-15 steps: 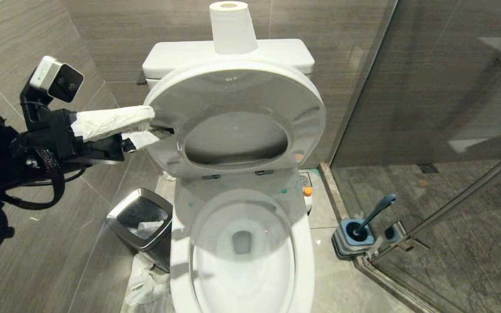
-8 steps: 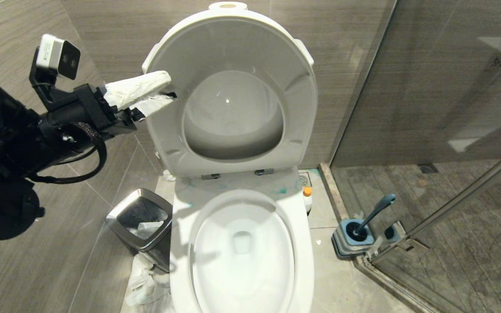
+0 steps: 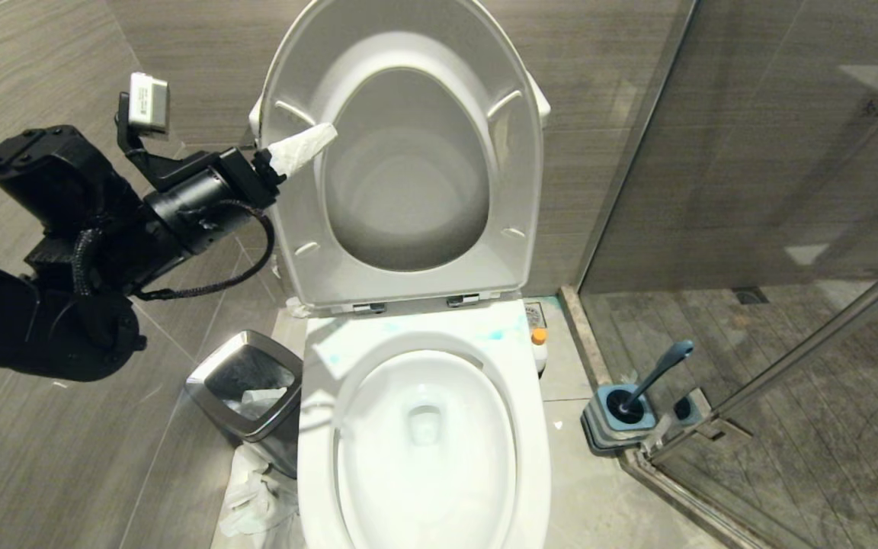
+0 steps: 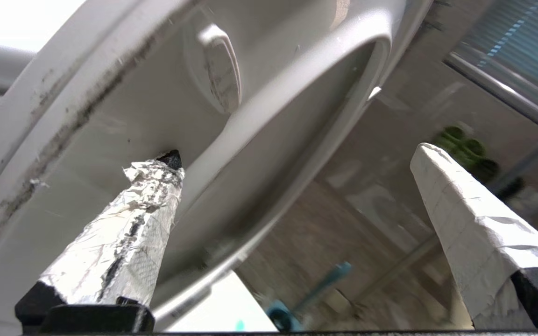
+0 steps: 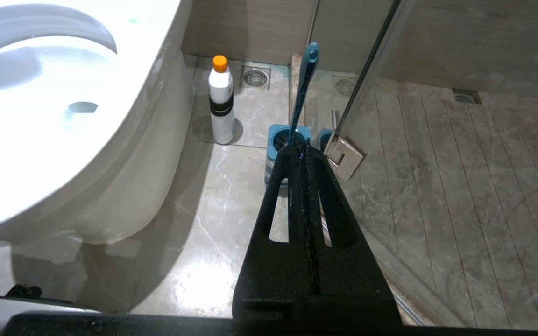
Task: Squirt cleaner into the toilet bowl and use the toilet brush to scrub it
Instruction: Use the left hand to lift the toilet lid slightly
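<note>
The left gripper (image 3: 309, 145) is sitting wide open and empty against the raised seat (image 3: 408, 290), hiding the tank. The toilet brush (image 3: 656, 374) is standing in its holder (image 3: 614, 423); the bottle's (image 5: 221, 109) label is unreadable.

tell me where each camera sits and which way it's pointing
head view: high up, looking down at the toilet bowl with its raised seat; the left gripper shows.
left wrist view: behind the open left gripper, facing the seat's underside.
right wrist view: low, behind the shut right gripper, facing the floor.
shared: the toilet brush in head and right wrist views.
</note>
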You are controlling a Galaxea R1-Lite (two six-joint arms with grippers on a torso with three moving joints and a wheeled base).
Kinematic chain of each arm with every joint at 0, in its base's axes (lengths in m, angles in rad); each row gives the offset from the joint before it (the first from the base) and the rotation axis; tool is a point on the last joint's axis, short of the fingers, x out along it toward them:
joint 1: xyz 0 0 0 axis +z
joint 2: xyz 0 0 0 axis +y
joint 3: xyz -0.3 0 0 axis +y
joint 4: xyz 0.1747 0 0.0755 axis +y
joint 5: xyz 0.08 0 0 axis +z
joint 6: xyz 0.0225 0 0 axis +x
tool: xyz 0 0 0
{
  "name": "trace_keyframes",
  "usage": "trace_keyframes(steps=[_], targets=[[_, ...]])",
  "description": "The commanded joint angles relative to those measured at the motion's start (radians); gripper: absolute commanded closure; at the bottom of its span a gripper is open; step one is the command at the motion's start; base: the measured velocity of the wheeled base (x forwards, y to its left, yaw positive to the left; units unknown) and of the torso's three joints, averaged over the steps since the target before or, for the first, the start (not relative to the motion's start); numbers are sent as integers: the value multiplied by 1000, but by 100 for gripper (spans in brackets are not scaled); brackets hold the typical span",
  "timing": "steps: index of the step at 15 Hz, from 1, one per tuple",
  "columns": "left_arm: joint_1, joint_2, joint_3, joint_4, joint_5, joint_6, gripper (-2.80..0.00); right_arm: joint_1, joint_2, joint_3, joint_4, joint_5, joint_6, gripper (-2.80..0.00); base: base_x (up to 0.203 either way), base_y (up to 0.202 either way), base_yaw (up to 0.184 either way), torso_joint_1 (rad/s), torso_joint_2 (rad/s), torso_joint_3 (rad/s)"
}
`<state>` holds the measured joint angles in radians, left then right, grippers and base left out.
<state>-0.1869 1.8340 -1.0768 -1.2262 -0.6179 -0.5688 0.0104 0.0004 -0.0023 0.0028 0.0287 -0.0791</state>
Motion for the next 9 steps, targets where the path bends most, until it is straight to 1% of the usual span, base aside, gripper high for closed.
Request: trace_keyframes(steps=[1, 4, 7, 9], targets=[[-11, 62, -48, -5, 35, 24, -280, 0, 1, 0, 0, 0, -1, 0, 0, 0, 0, 0, 0, 0], [-20, 112, -94, -5, 117, 69, -280, 0, 1, -1, 0, 0, -1, 0, 0, 0, 0, 0, 0, 0], [-32, 158, -140, -11, 171, 121, -280, 0, 1, -1, 0, 0, -1, 0, 0, 0, 0, 0, 0, 0], [-42, 183, -163, -15, 206, 133, -280, 0, 1, -1, 0, 0, -1, 0, 0, 0, 0, 0, 0, 0]])
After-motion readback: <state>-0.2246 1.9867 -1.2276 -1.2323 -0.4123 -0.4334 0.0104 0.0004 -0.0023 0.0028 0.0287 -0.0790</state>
